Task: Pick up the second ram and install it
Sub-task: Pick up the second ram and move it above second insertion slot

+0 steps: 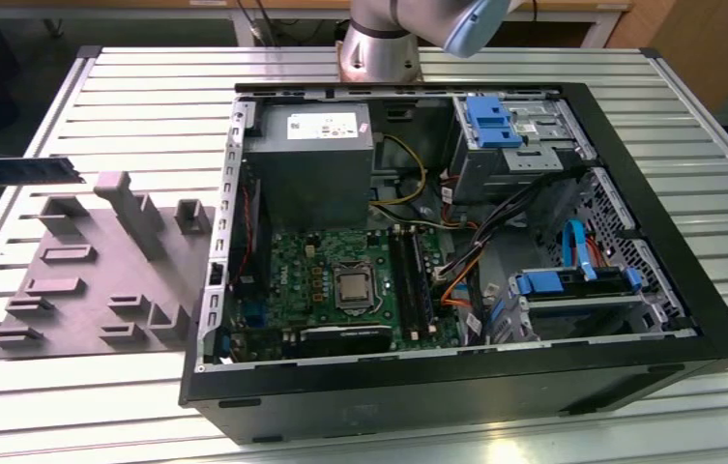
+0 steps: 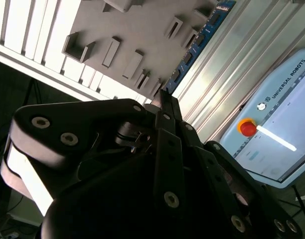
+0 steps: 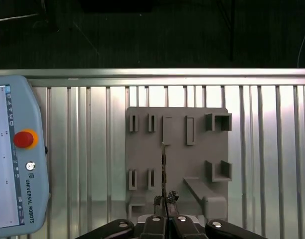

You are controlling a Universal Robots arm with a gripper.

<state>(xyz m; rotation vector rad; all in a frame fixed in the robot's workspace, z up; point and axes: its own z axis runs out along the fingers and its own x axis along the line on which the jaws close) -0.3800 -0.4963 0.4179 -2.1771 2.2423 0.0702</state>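
On the table (image 1: 144,87), the tray (image 1: 86,285) lies to the exterior view's left of the computer case (image 1: 467,391), with the second ram (image 1: 15,171) above the tray.

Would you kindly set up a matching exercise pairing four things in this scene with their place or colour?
1 second ram
2 processor chip
3 grey tray
4 pendant button

A on the motherboard
B red
C in the gripper
D on the table beside the case

Pairs: 1-C, 2-A, 3-D, 4-B

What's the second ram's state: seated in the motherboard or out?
Out. The gripper is shut on the second ram, holding it near the grey tray, outside the computer case.
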